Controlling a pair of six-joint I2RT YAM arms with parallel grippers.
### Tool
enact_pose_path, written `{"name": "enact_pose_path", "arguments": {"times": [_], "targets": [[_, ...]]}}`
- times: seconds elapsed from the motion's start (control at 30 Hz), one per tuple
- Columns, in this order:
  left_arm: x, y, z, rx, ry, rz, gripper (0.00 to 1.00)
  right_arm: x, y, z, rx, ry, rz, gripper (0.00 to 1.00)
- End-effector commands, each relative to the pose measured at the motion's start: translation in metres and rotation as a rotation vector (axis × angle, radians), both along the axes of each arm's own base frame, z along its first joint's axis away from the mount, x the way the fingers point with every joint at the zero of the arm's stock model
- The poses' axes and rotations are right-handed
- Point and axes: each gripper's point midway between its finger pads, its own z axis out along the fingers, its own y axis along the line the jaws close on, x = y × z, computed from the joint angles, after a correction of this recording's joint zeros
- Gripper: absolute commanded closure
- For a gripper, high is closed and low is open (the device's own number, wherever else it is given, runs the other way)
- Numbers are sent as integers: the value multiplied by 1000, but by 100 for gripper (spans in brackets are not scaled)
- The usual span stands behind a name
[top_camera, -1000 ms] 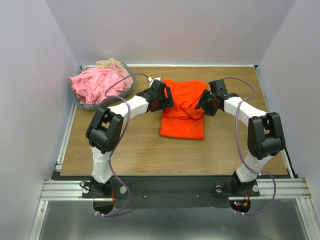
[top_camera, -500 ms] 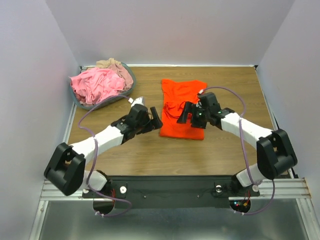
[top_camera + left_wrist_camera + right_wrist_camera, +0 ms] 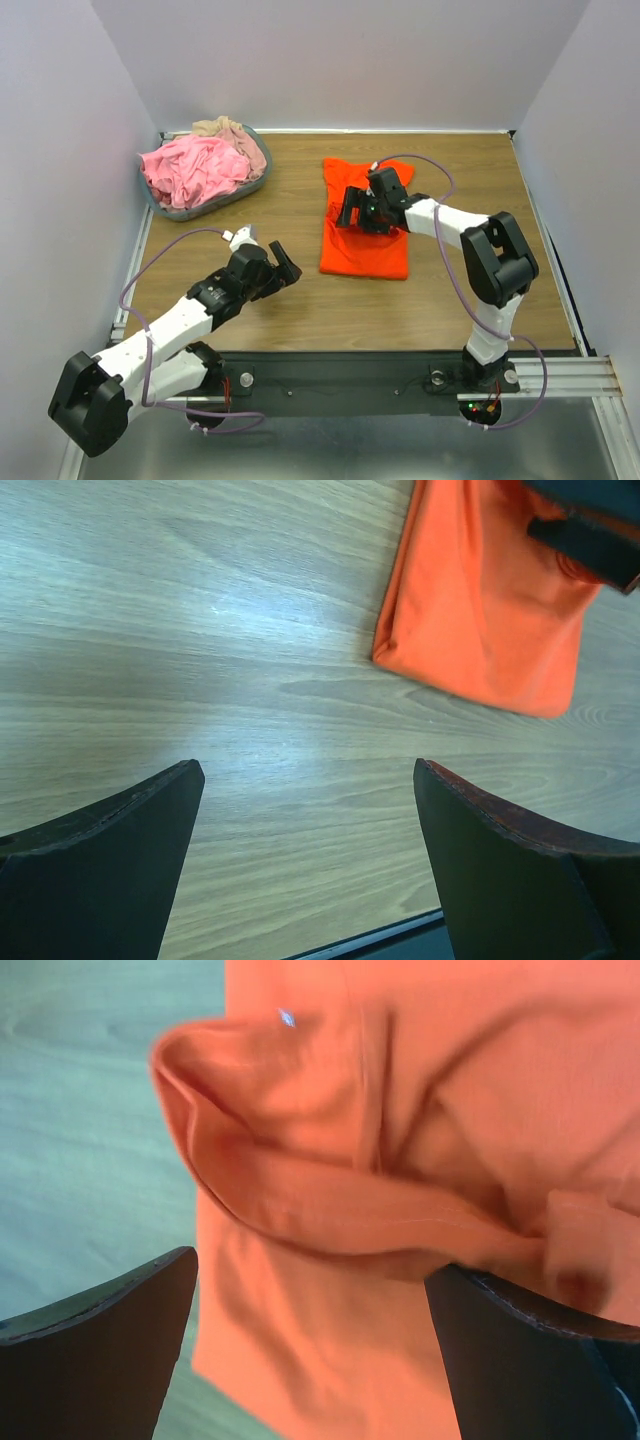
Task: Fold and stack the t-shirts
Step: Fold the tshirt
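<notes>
On the tabletop [image 3: 300, 310], toward the far edge, lies the half-folded orange-red t-shirt [image 3: 365, 255], its fold bunched. The right pincer [image 3: 310, 1280] gapes empty above that ridge (the left pincer [image 3: 305, 780], equally wide and empty, hangs near the front edge); a shallow pinch may drag the layers apart.

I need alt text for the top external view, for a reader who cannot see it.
An orange-red t-shirt, partly folded, lies on the table with the open right gripper over it. The open left gripper hangs nearer the front; a grey basket of pink and beige shirts sits far left.
</notes>
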Motion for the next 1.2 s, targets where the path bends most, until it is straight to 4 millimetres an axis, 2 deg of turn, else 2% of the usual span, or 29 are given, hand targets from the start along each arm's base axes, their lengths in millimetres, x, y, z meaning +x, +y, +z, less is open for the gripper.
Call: {"name": "enact_pose_path", "arguments": {"times": [0.0,0.07,0.1,0.13,0.17,0.23,0.27,0.37,0.4,0.47,0.5,0.6,0.63,0.7,0.73,0.87,0.93,0.97,1.0,1.03,1.07,1.1,1.17], "targets": [[6,8,15,18,-35,46,2,63,-5,39,-21,-182,-77,0],[7,7,14,16,-34,48,2,79,-12,44,-61,-222,-103,0],[7,6,13,10,-31,48,2,95,-29,48,-131,-267,-175,0],[7,4,14,4,-30,44,1,102,-36,51,-165,-291,-200,0],[8,0,15,-15,-35,32,2,116,-48,60,-233,-343,-238,0],[9,-4,12,-22,-33,18,1,127,-56,75,-295,-398,-240,0],[10,-7,12,-27,-34,9,1,127,-59,78,-316,-406,-239,0],[19,-17,15,-22,-41,-19,1,115,-66,106,-307,-437,-245,0],[21,-20,10,-7,-23,-29,2,99,-68,115,-279,-438,-236,0],[28,-26,15,-5,-32,-42,2,79,-67,125,-218,-427,-222,0],[30,-30,11,-2,-20,-54,1,53,-59,120,-147,-386,-160,0],[33,-36,9,-9,-13,-72,2,10,-32,98,-10,-271,12,0],[30,-39,3,-6,5,-88,2,-15,-19,81,55,-190,106,0],[29,-41,1,-16,9,-96,1,-28,-13,63,54,-142,137,0],[29,-41,0,-19,11,-93,1,-31,-18,50,28,-121,125,0],[20,-35,-7,-32,29,-78,2,-16,-34,11,-94,-78,48,0],[18,-33,-4,-44,20,-72,2,-7,-38,1,-137,-74,27,0],[15,-31,-6,-48,25,-65,2,3,-35,7,-143,-90,23,0],[14,-29,-7,-48,25,-57,2,8,-37,-3,-168,-77,13,0],[13,-27,-3,-54,15,-52,1,18,-44,-3,-212,-97,-23,0],[12,-26,-4,-56,18,-44,2,24,-53,-7,-264,-93,-56,0],[9,-23,-4,-50,21,-38,2,47,-67,1,-332,-137,-133,0],[8,-20,-3,-49,19,-29,2,61,-89,6,-428,-159,-202,0]]}}
